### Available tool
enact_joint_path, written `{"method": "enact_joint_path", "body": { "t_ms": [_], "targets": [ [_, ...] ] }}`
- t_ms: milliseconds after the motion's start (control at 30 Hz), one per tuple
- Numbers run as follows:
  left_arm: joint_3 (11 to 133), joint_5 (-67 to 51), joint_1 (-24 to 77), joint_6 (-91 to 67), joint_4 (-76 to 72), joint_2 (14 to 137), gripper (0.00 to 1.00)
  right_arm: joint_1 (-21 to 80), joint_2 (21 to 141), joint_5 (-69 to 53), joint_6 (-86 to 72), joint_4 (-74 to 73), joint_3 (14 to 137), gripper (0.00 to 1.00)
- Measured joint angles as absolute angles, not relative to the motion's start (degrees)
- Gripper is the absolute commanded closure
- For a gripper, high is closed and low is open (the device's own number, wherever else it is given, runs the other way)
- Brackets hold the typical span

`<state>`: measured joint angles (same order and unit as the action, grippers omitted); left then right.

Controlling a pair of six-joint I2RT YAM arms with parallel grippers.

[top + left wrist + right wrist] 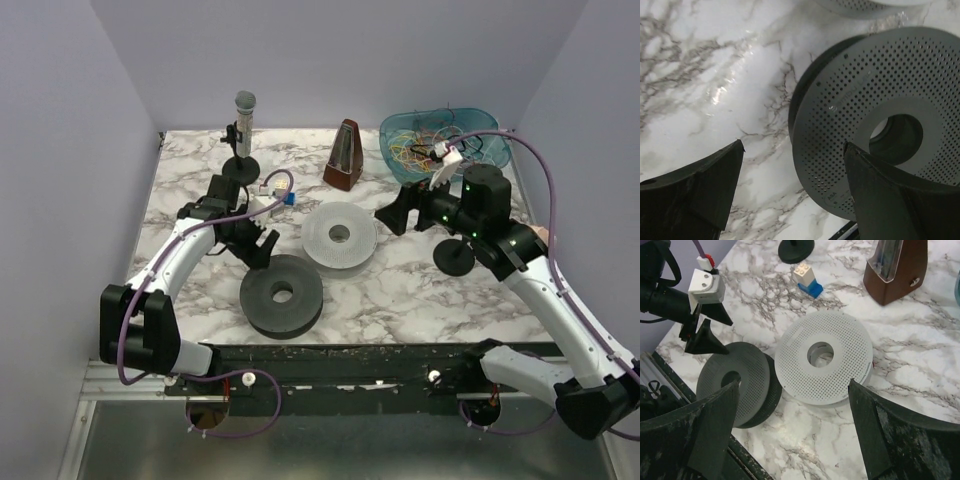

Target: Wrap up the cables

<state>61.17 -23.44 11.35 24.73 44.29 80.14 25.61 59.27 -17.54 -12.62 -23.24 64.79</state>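
**A:** Surface?

**B:** White marble-patterned tabletop (400, 290), grey veining, glossy under the light. Black metal rail (350, 365) runs along the near edge. Plain lilac walls (350, 50) close in the back and both sides.

**A:** Where are the cables?

**B:** Thin multicoloured cables (415, 150) lie tangled inside a translucent blue plastic bowl (400, 120) at the far right corner. Neither arm touches them.

**A:** Other items?

**B:** Silver-headed microphone on a black stand (243, 110) far left; brown wooden pyramid metronome (345, 155) far centre. White perforated flat spool (340, 235) lies mid-table, dark grey perforated spool (282, 293) just near-left of it. Small blue-and-white block (808, 279) sits beyond the white spool. Black round disc (455, 258) beside the right arm.

**A:** Grippers?

**B:** Left gripper (794, 145) has its fingers spread and holds nothing, at the dark spool's far-left edge. Right gripper (794, 384) is likewise spread wide and holds nothing, above the table right of the white spool.
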Motion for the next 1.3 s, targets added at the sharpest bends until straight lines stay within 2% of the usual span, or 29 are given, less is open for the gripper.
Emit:
{"method": "enact_joint_path", "body": {
  "t_ms": [200, 267, 333, 433, 533, 700, 967, 1167, 1300],
  "targets": [
    [54.00, -23.81, 11.18, 26.65, 43.75, 79.94, 0.12, 29.39, 61.32, -15.22, -12.60, -22.74, 63.57, 0.02],
    [53.43, -24.49, 11.00, 26.44, 42.94, 79.83, 0.16, 30.59, 62.28, -14.48, -12.51, -22.20, 63.42, 0.02],
    [53.30, -25.21, 10.98, 26.35, 42.72, 79.90, 0.26, 31.46, 63.26, -13.67, -12.34, -22.00, 63.35, 0.02],
    [53.12, -27.59, 10.81, 26.46, 42.98, 80.25, 0.56, 32.10, 64.77, -12.58, -11.90, -21.98, 63.35, 0.01],
    [53.78, -29.65, 10.22, 26.81, 43.20, 80.66, 1.00, 32.32, 66.28, -11.99, -11.51, -21.93, 63.35, 0.01],
    [55.00, -31.07, 6.68, 28.23, 43.20, 82.56, 1.00, 32.49, 70.76, -10.94, -9.93, -22.83, 65.78, 0.01],
    [55.35, -27.66, 0.25, 30.15, 44.16, 83.74, 1.00, 32.69, 80.73, -3.66, -3.60, -27.38, 83.05, 0.00],
    [56.99, -24.93, -4.43, 32.21, 44.29, 83.11, 0.99, 32.69, 81.12, 2.87, 2.37, -29.78, 84.97, 0.00],
    [57.65, -24.97, -4.97, 33.91, 44.69, 81.30, 0.71, 32.69, 82.02, 4.91, 8.10, -32.49, 84.95, 0.00]
  ]
}}
